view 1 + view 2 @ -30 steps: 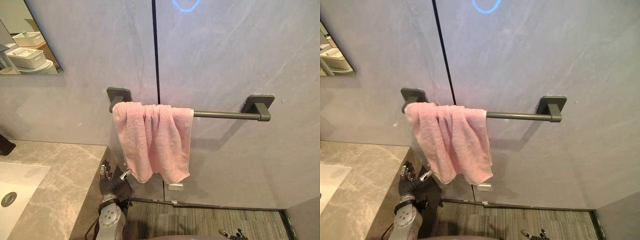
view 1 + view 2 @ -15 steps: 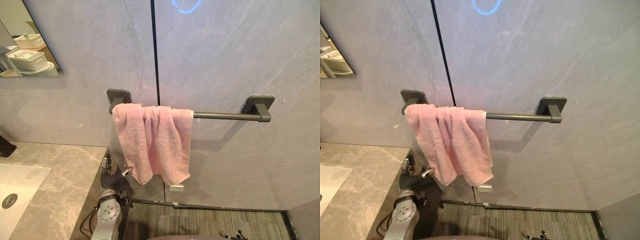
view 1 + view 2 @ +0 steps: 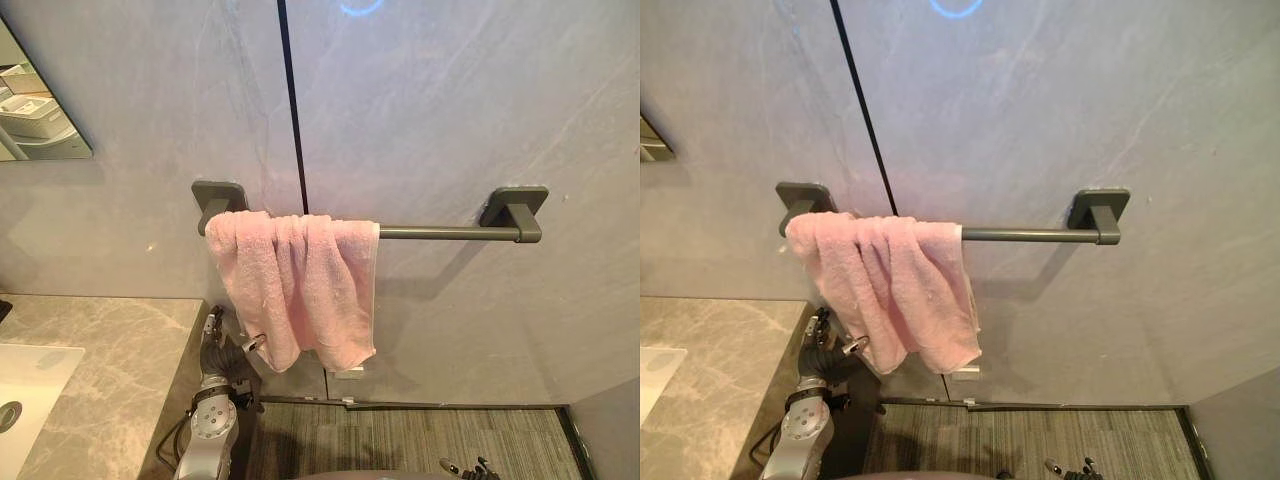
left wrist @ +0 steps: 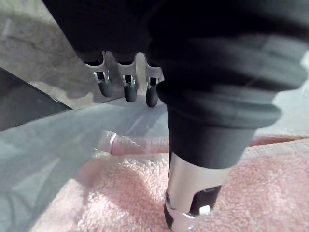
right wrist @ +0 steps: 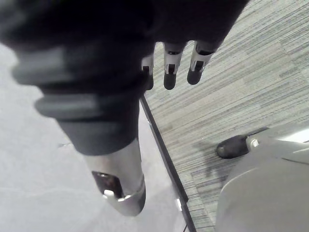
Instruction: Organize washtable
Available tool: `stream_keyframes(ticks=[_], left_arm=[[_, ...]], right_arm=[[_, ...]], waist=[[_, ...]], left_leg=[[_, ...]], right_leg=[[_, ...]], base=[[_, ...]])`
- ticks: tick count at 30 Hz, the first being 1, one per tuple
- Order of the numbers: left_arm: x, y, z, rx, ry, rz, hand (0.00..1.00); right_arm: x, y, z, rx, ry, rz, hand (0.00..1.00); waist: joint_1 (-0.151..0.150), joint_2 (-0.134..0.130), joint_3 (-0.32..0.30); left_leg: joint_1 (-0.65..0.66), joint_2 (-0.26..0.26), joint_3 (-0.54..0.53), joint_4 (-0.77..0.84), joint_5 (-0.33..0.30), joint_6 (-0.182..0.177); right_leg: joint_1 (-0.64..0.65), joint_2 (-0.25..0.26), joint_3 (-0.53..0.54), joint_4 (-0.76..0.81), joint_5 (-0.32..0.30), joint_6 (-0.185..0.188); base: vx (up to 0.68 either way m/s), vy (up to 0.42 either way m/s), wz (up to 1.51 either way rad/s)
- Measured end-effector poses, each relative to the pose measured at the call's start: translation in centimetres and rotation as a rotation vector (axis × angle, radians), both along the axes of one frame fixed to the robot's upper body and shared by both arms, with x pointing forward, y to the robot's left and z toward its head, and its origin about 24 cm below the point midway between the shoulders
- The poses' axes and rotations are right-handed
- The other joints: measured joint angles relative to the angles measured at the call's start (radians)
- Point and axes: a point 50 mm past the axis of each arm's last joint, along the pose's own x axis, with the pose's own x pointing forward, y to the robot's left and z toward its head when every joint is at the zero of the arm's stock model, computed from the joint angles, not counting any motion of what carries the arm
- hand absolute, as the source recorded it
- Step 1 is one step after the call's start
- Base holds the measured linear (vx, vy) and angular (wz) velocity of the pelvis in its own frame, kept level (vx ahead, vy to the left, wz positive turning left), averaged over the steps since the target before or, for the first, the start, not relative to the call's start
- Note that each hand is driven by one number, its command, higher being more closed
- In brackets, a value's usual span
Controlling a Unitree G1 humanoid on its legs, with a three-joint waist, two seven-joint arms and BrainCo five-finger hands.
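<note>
Fingers (image 4: 129, 87) of our left hand (image 3: 226, 352) are standing straight and loose, gripping nothing, just under the pink towel (image 3: 300, 285). That towel is draping bunched over the bar (image 3: 440, 232) above them, so we are judging hanging done and spreading left. Our right hand (image 5: 170, 70) is idling slack-fingered over the floor (image 5: 227, 96). Beside the left fingers, the table (image 3: 110, 350) is crowding any lift.

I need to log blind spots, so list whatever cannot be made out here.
- Towel bar: its left part is hidden under the pink towel, both eye views.
- Left hand: contact with the towel's hem unclear, left eye view; too small.
- Sink: cut off by the left eye view's edge.
- Right hand: mostly cut off by the left eye view's bottom edge.
</note>
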Motion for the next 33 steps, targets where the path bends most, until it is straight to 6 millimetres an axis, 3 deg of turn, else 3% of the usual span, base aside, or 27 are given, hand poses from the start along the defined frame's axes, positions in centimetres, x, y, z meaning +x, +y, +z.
stream_keyframes(ticks=[1, 2, 12, 25, 33], left_arm=[[0.0, -0.1, -0.1, 0.001, 0.003, -0.005, 0.00], [0.0, -0.2, -0.1, 0.000, 0.007, -0.012, 1.00], [1.6, -2.3, 0.6, 0.034, -0.018, -0.175, 1.00], [2.0, -2.5, 0.9, 0.032, -0.033, -0.182, 1.00], [2.0, -2.3, 1.0, 0.019, -0.039, -0.168, 1.00]], right_arm=[[0.0, 0.0, 0.0, 0.000, 0.000, 0.000, 0.00], [0.0, 0.0, 0.0, 0.000, 0.000, 0.000, 0.00], [0.5, 0.0, 0.1, 0.000, -0.010, 0.012, 0.00], [0.6, 0.1, 0.1, 0.010, -0.018, 0.024, 0.00], [3.8, -0.3, 1.8, -0.027, -0.183, 0.050, 0.00]], waist=[[0.000, 0.000, 0.000], [-0.001, 0.000, 0.000], [-0.026, 0.008, -0.005], [-0.027, 0.016, -0.010], [-0.027, 0.008, -0.010]], left_leg=[[0.000, 0.000, 0.000, 0.000, 0.000, 0.000], [-0.001, 0.000, 0.000, 0.000, -0.002, -0.002], [-0.013, -0.001, 0.010, 0.001, -0.002, -0.001], [-0.010, 0.000, -0.004, 0.001, -0.005, 0.004], [-0.010, 0.000, -0.005, 0.000, -0.005, 0.004]], right_leg=[[0.000, 0.000, 0.001, 0.000, 0.001, 0.000], [-0.002, 0.000, 0.002, 0.000, 0.002, 0.001], [-0.029, 0.003, 0.030, -0.006, 0.020, 0.000], [-0.031, 0.005, 0.040, -0.009, 0.027, 0.002], [-0.032, 0.006, 0.041, -0.007, 0.027, 0.002]], base=[[-0.04, -0.020, -0.02], [-0.04, -0.018, -0.05], [-0.02, -0.019, -0.11], [-0.04, -0.021, -0.03], [0.00, -0.003, 0.00]])
